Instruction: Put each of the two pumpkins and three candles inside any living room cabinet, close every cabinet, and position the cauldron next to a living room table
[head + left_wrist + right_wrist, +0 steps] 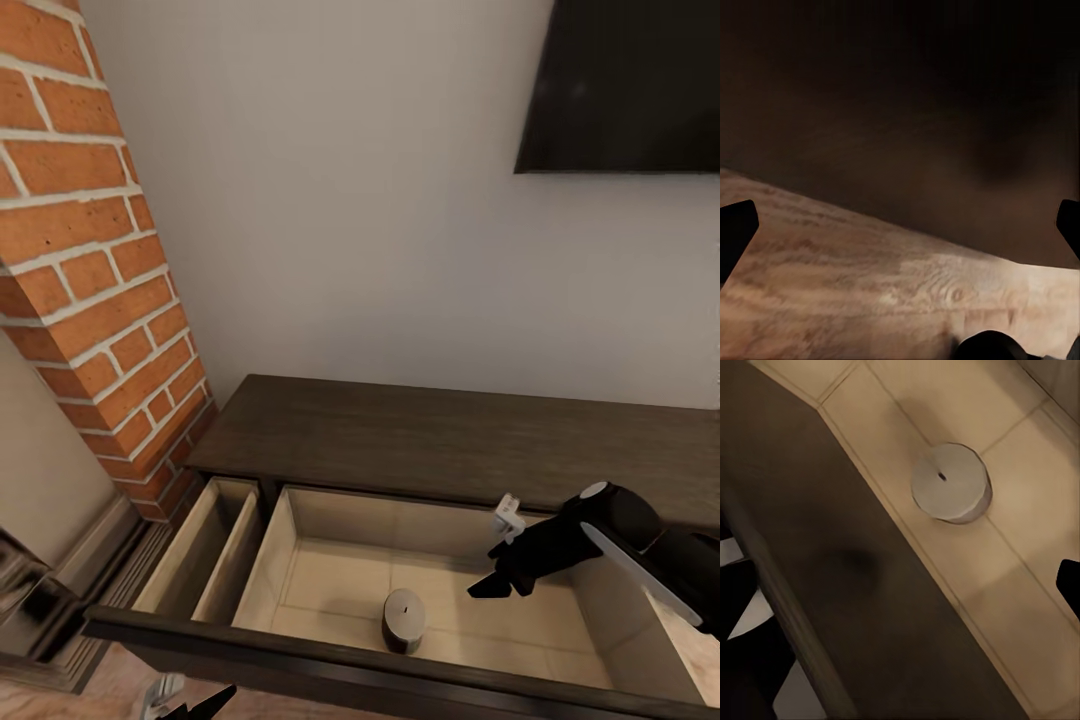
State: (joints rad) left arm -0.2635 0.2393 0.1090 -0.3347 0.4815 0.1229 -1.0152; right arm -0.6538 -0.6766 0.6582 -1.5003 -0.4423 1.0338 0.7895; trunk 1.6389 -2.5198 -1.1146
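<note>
1. A candle [403, 619], short, round and grey with a tiny dark wick, stands up straight on the pale floor of an open drawer [330, 575]. It sits close to the drawer's dark front wall. In the right wrist view the candle [949, 482] stands alone on the beige floor, just beside that dark front board.
2. The drawer belongs to the cabinet [450, 440], a long, low, dark brown one. A thin second drawer [205, 545] beside it is pulled out too.
3. The right claw [505, 568] hangs over the big drawer, up and to the side of the candle, not touching it. Its black fingers are spread wide and hold nothing.
4. The left claw [190, 702] peeks in at the bottom edge of the head view, low in front of the cabinet. In the left wrist view its two dark tips [735, 229] sit far apart, with nothing between them, over the wooden floor [855, 285].
5. A red brick fireplace [90, 270] stands left of the cabinet. A dark screen [625, 85] hangs on the white wall [340, 200] above.
</note>
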